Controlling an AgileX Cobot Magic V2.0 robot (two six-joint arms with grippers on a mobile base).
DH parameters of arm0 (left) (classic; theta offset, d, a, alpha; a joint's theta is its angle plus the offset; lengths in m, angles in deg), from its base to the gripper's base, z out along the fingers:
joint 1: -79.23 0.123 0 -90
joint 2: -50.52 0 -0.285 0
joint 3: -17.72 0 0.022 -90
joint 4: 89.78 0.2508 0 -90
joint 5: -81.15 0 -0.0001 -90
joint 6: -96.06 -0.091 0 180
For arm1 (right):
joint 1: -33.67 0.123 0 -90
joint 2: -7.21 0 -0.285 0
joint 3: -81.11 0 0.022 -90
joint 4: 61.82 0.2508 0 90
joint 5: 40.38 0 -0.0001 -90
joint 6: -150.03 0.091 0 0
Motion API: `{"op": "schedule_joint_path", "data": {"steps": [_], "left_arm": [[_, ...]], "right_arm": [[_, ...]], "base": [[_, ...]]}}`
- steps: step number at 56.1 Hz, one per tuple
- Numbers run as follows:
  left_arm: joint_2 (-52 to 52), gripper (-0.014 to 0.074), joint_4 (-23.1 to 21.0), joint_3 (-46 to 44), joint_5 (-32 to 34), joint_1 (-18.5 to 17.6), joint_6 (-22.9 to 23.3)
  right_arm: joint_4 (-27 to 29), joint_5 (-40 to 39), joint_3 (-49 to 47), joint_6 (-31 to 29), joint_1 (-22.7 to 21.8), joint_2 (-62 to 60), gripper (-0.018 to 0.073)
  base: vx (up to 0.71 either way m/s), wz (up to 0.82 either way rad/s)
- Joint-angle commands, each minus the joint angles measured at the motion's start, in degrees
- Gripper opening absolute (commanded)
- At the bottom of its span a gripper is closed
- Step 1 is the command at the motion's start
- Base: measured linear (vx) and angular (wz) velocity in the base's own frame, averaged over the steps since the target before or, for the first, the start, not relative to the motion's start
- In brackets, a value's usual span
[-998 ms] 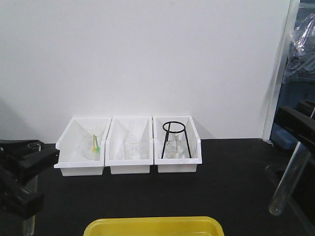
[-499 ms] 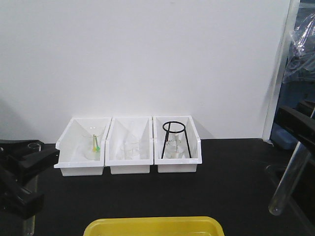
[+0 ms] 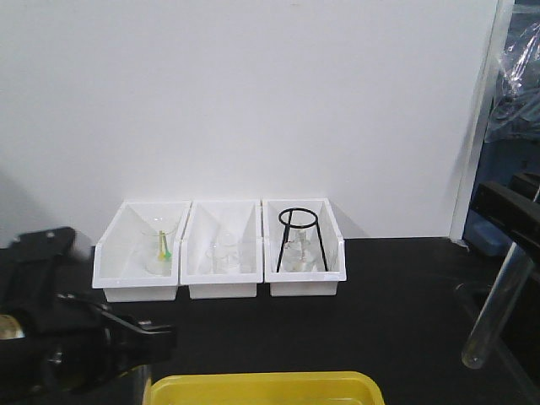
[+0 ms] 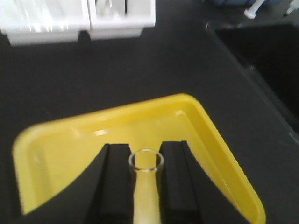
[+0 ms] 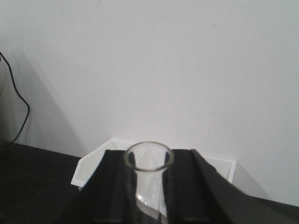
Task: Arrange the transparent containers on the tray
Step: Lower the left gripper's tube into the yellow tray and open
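Note:
The yellow tray [image 3: 261,386] lies at the front edge of the black table. In the left wrist view my left gripper [image 4: 145,151] is shut on a clear test tube [image 4: 145,196], its open rim pointing forward over the tray's floor [image 4: 60,149]. In the front view that gripper [image 3: 160,336] reaches rightward beside the tray's left end, and its tube is partly hidden. My right gripper [image 3: 521,245] at the right edge is shut on a second test tube [image 3: 494,316], which hangs tilted above the table. The right wrist view shows this tube [image 5: 148,186] between the black fingers [image 5: 112,186].
Three white bins [image 3: 224,283] stand in a row against the white wall, holding squat beakers, a flask and a black ring stand [image 3: 298,221]. One bin [image 5: 93,168] shows behind the right gripper. Blue and plastic-wrapped items sit at the far right [image 3: 485,236].
My left arm has swung from the left edge rightward and down toward the tray, carrying its tube along. The right arm and its tube have stayed put.

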Motion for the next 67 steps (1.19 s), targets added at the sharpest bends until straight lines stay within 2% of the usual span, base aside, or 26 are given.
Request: {"op": "schedule_joint_path", "data": {"steps": [1, 8, 18, 24, 32, 37, 47, 60, 67], "left_arm": [[4.5, -0.0001, -7.8, -1.4, 5.3, -0.3, 0.6], [13.3, -0.0001, -13.1, -1.5, 7.2, -0.3, 0.5], [22.5, 0.0001, -13.3, -4.0, 7.1, -0.3, 0.1], [26.4, 0.0004, -12.3, -5.4, 5.9, -0.1, 0.0], [29.4, 0.0017, -7.3, -7.2, 5.6, -0.1, 0.1], [30.6, 0.0039, -7.3, -7.4, 6.0, -0.1, 0.1], [32.2, 0.0146, -7.2, -7.4, 7.2, -0.1, 0.0], [34.0, 0.0356, -7.2, -7.4, 6.6, -0.1, 0.0], [34.4, 0.042, -7.1, -7.4, 6.6, -0.1, 0.0]], "right_arm": [[-2.2, 1.8, -1.7, -0.3, -0.3, 0.0, -0.0011], [-2.2, 1.8, -1.7, -0.3, -0.3, 0.0, -0.0011], [-2.2, 1.8, -1.7, -0.3, -0.3, 0.1, -0.0011], [-2.2, 1.8, -1.7, -0.3, -0.3, 0.5, -0.0011], [-2.2, 1.6, -1.7, -0.3, -0.3, 2.5, -0.0011], [-2.2, 1.4, -1.7, -0.3, -0.3, 3.5, -0.0011], [-2.2, 0.7, -1.7, -0.3, -0.3, 3.5, -0.0011], [-2.2, 0.7, -1.7, -0.3, -0.3, 3.5, -0.0011], [-2.2, 0.7, -1.7, -0.3, -0.3, 3.5, -0.0011]], "base": [[0.0, 0.0], [0.0, 0.0], [0.0, 0.0], [0.0, 0.0], [0.0, 0.0], [0.0, 0.0], [0.0, 0.0], [0.0, 0.0], [0.0, 0.0]]}}
